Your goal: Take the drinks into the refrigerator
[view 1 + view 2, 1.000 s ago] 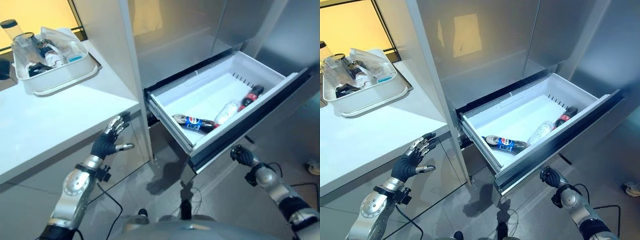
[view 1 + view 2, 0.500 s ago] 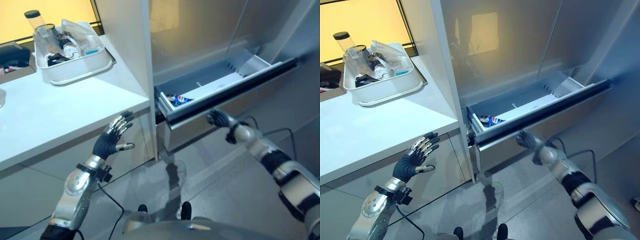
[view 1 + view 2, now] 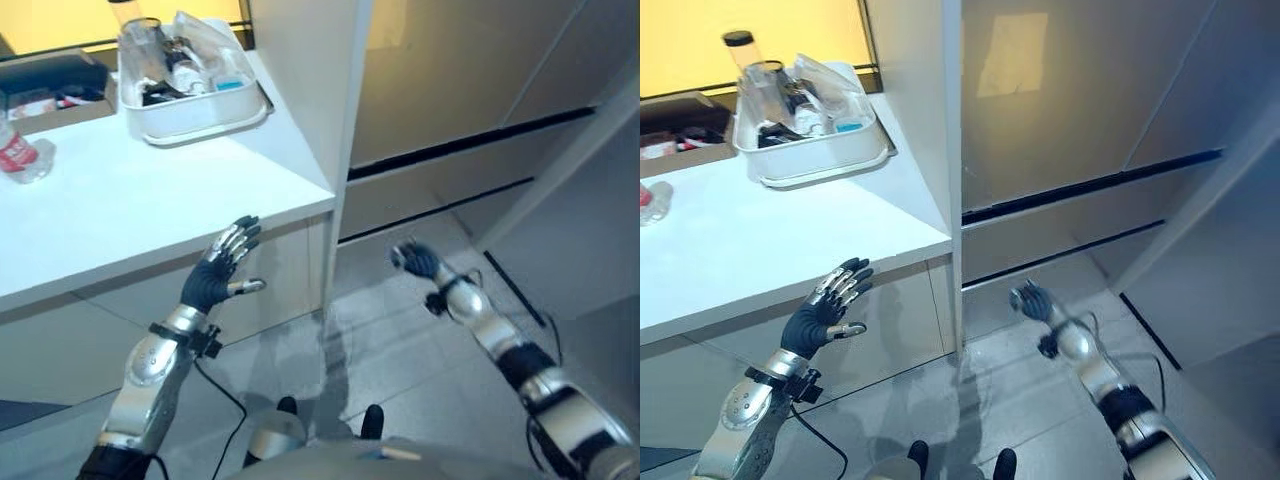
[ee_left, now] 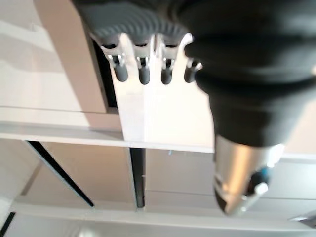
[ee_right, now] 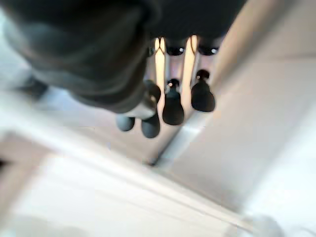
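Note:
The refrigerator's lower drawer (image 3: 430, 195) is pushed in, its grey front flush between two dark seams, and the drinks inside are hidden. My right hand (image 3: 412, 260) hovers low above the floor just in front of that drawer front, apart from it, fingers (image 5: 173, 106) relaxed and holding nothing. My left hand (image 3: 812, 322) is raised beside the counter's front edge, fingers (image 4: 143, 69) spread straight and empty. A clear bottle with a red label (image 3: 15, 158) lies on the white counter (image 3: 150, 210) at the far left.
A white tub (image 3: 195, 100) with a jar and several small items stands at the back of the counter. A white upright panel (image 3: 940, 150) separates the counter from the refrigerator. An open grey door (image 3: 600, 230) stands at the right. Grey tiled floor (image 3: 1020, 390) lies below.
The drawer, open with bottles showing a second ago, is now fully in. My right hand followed its front inward and now sits just off it. The camera has swung left. The left hand stayed put.

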